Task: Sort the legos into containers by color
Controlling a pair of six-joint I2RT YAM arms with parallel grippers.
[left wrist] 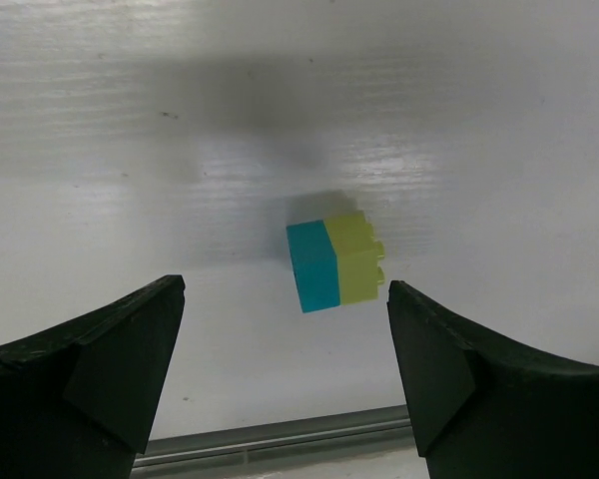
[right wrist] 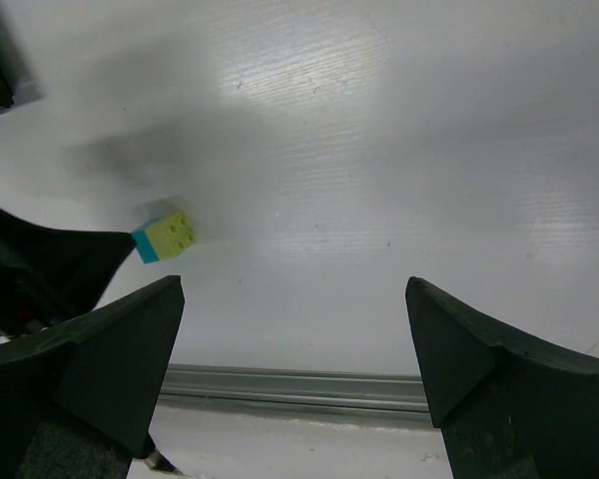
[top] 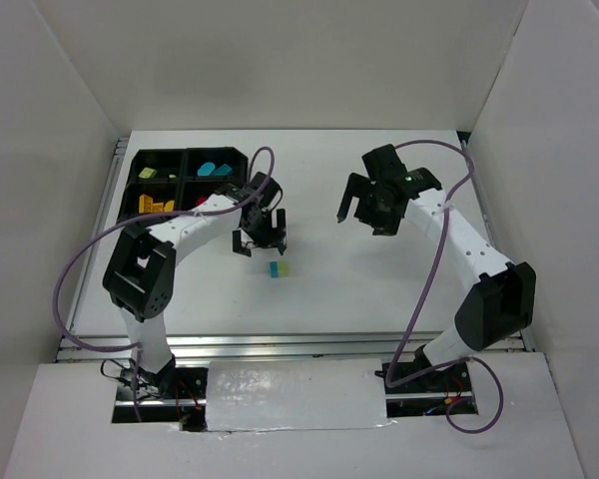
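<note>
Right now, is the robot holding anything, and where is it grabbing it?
Nothing is held. Both sets of jaws are open and empty. The teal-and-lime brick lies on the table just ahead of the left jaws, untouched.

Teal-and-lime lego (left wrist: 334, 262) (black tray (top: 185, 178))

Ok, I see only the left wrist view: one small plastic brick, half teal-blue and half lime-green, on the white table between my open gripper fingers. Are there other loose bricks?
Observer: No. In the top view the teal-blue and lime-green brick is the only one visible outside the black plastic tray.
Operator: Where is the right gripper?
Observer: The right gripper hangs open over the white table, right of the brick, holding nothing.
Operator: Where in the tray are teal-blue bricks?
Observer: The teal-blue bricks lie in its far right compartment.
</note>
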